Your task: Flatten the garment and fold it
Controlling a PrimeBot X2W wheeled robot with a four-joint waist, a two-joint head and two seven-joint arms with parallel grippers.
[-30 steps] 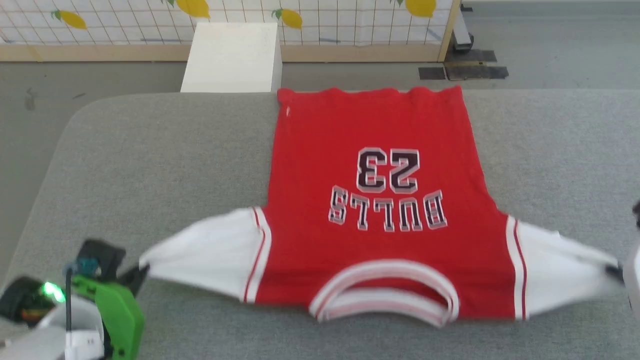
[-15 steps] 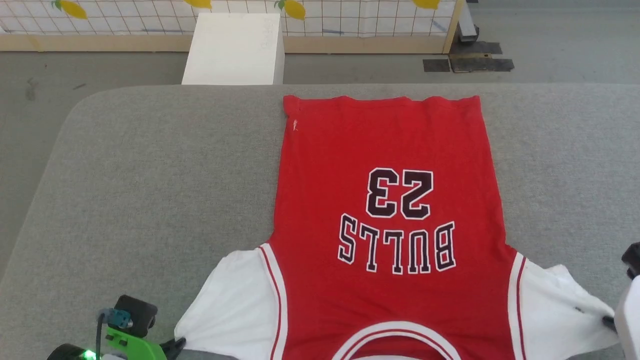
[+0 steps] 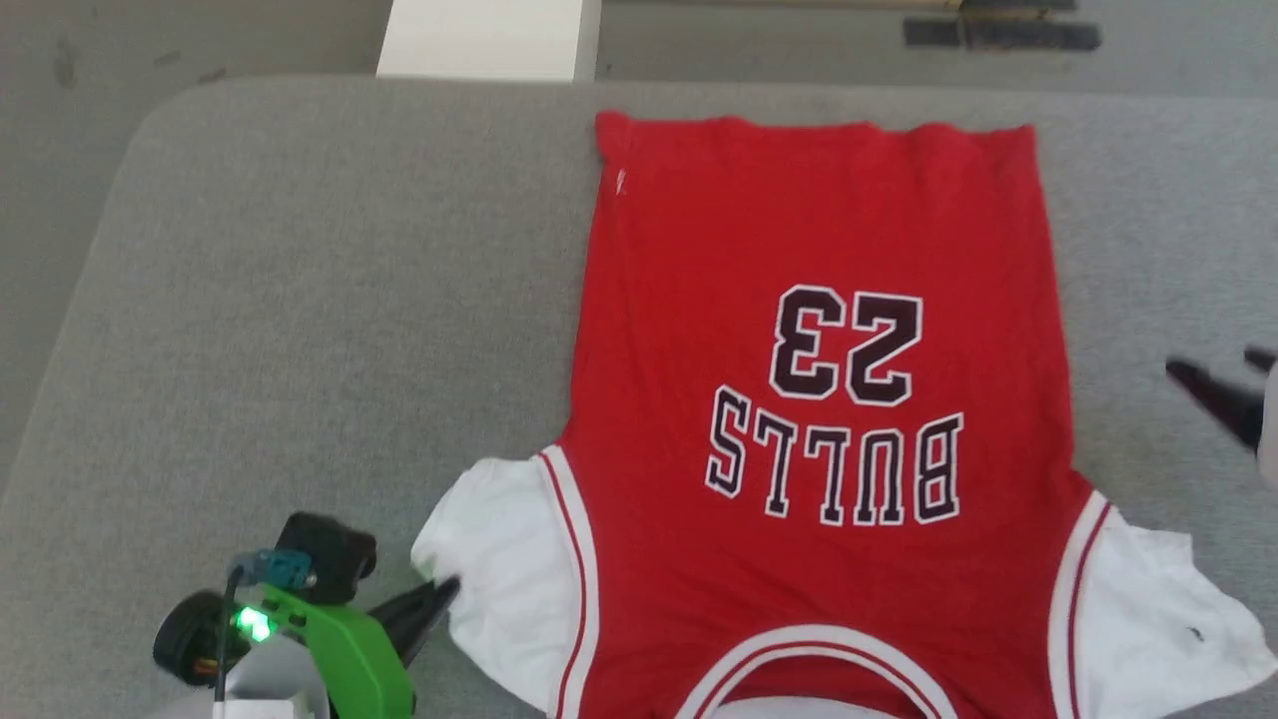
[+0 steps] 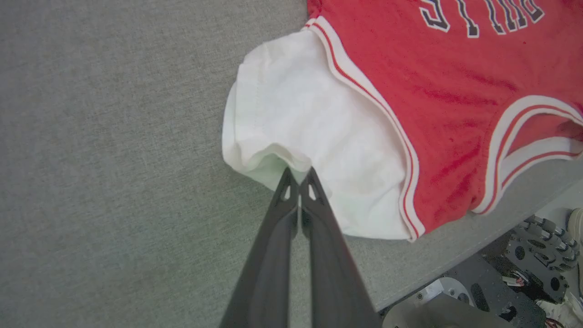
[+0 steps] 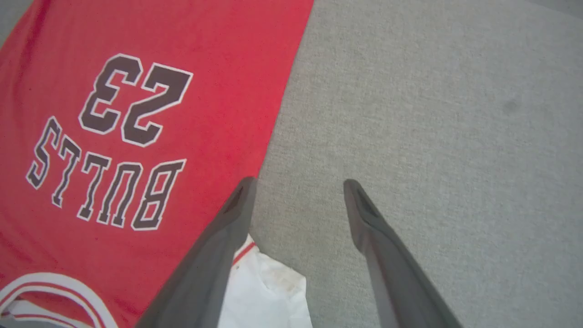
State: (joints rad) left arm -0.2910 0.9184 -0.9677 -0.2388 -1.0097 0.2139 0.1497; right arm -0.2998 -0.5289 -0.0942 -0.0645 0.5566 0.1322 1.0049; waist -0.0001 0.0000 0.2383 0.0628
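The garment (image 3: 819, 330) is laid print-up on the grey worktop (image 3: 300, 300), collar nearest the robot. Its left sleeve (image 4: 296, 114) is pinched at the cuff by the left gripper (image 4: 298, 175), presumably so it can be drawn flat; that arm is held low and slanted. The right gripper (image 5: 299, 183) is spread wide, empty, above the worktop beside the garment.

The garment (image 3: 819, 300) is soft knit cloth, matt, with a lightly creased red body and white sleeves of the same weave. Its lettering is a flat, smooth print. The table cover (image 3: 300, 300) is grey woven fabric, matt and coarse-grained. The left gripper (image 4: 298, 175) and right gripper (image 5: 298, 184) have fingers of dark plastic, smooth with a dull sheen. The wrist housing (image 3: 344, 644) is green plastic, slightly glossy. The white box (image 3: 489, 40) has smooth, matt faces.
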